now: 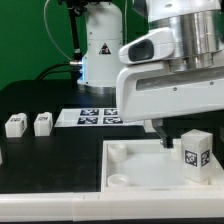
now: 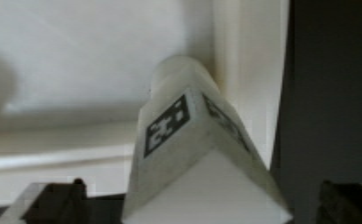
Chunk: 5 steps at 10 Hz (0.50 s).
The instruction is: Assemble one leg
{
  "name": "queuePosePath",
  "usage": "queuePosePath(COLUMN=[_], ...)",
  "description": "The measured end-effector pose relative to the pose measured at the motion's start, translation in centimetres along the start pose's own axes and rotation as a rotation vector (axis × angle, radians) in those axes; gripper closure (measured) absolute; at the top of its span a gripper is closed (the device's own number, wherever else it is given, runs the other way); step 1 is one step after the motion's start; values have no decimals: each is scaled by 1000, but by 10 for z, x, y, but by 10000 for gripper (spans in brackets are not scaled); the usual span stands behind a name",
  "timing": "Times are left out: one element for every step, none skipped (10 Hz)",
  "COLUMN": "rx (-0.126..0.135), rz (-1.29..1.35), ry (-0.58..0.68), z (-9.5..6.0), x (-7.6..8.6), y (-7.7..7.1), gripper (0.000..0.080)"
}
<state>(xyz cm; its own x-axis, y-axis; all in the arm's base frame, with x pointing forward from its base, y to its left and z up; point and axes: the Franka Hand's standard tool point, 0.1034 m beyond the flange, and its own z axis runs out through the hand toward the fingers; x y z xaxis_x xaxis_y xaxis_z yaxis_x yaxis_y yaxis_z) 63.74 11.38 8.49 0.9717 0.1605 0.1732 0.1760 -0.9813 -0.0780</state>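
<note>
We're looking at the leg (image 1: 195, 150) standing upright on the big white panel (image 1: 135, 158), near the panel's edge at the exterior view's right. Its b/w marker tag (image 1: 193, 155) is facing the exterior cam. The panel is lying flat on the black table (image 1: 40, 165), w/ a round socket (image 1: 118, 180) showing in the corner at the exterior view's left.

The gripper (image 2: 199, 203) is hanging over the leg. In the wrist view we're seeing two dark fingertips (image 2: 53, 200) far apart, w/ the leg betw. them and a clear gap on each side. So we're reading the jaws as spread wide and gripping nothing. In the exterior view only one dark finger (image 1: 162, 135) is showing, just beside the leg on the exterior view's left and not touching it. The other finger is hidden, but the wrist view shows it's sitting on the leg's other side.

In the wrist view the leg is filling the middle of the pic, tag side turned a bit to one side, white panel behind it.

Two more small white blocks, one (image 1: 14, 125) and another (image 1: 42, 123), are sitting side by side on the table, well apart from the panel, at the exterior view's left. The marker board (image 1: 95, 117) is lying flat betw. them and the arm, beyond the panel.
</note>
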Motion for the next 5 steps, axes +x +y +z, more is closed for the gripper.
queuePosePath(rx=[-4, -15, -18, -18, -18], rz=[-145, -290, -324, -322, -322], ry=[-8, -12, -9, -13, -14], z=[1, 1, 1, 2, 2], x=[0, 0, -2, -4, -4], y=[2, 4, 4, 4, 4], gripper=[150, 150, 150, 150, 162])
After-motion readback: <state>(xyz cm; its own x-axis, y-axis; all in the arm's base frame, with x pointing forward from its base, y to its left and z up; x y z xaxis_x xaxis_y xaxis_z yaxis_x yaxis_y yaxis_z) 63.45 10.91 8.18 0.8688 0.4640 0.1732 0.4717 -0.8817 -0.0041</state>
